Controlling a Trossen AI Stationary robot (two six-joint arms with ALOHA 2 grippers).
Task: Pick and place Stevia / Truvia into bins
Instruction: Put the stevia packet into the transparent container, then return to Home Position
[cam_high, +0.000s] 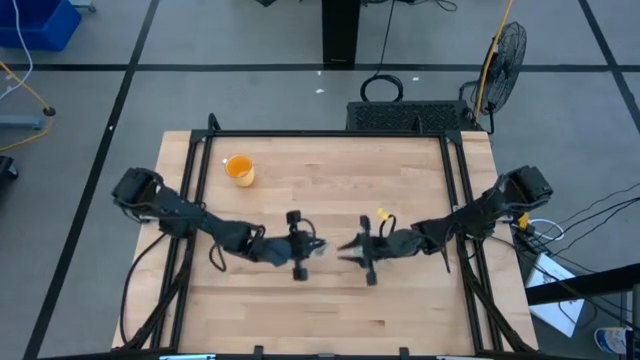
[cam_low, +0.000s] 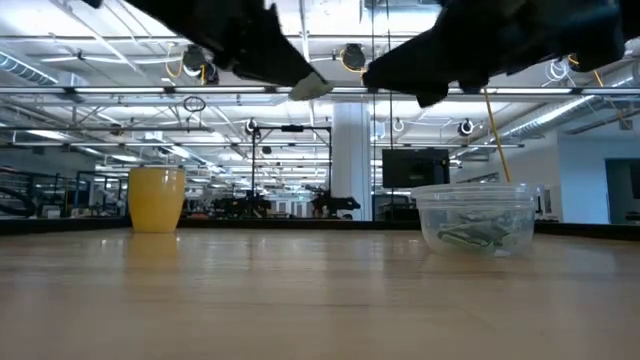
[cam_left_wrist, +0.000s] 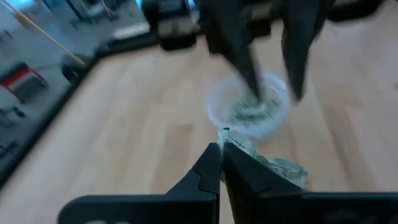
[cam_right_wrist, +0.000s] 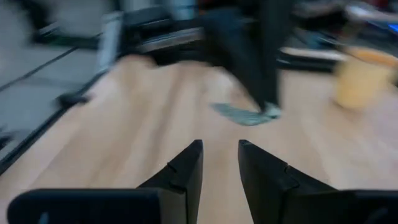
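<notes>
My left gripper (cam_high: 312, 246) is shut on a green and white sachet (cam_left_wrist: 268, 165) above the middle of the table; the sachet also shows in the low view (cam_low: 312, 87) and the right wrist view (cam_right_wrist: 242, 114). The clear cup (cam_low: 475, 222) stands on the table with several sachets (cam_left_wrist: 249, 112) inside it. My right gripper (cam_right_wrist: 221, 152) is open and empty, facing the left gripper from the right (cam_high: 346, 248); in the left wrist view its fingers stand over the cup. The orange cup (cam_high: 240, 168) stands at the far left. My left gripper pinches the sachet by one end (cam_left_wrist: 231, 144) between its two fingers. The rest of the sachet sticks out beside the fingertips. The fingers slant down from the table's left. The sachet is lifted well clear of the table, about level.
The orange cup also shows in the low view (cam_low: 157, 198) and the right wrist view (cam_right_wrist: 360, 78). Bare wooden table (cam_high: 330, 310) lies toward the near edge. A black frame runs along the table's left, right and far sides (cam_high: 330, 133).
</notes>
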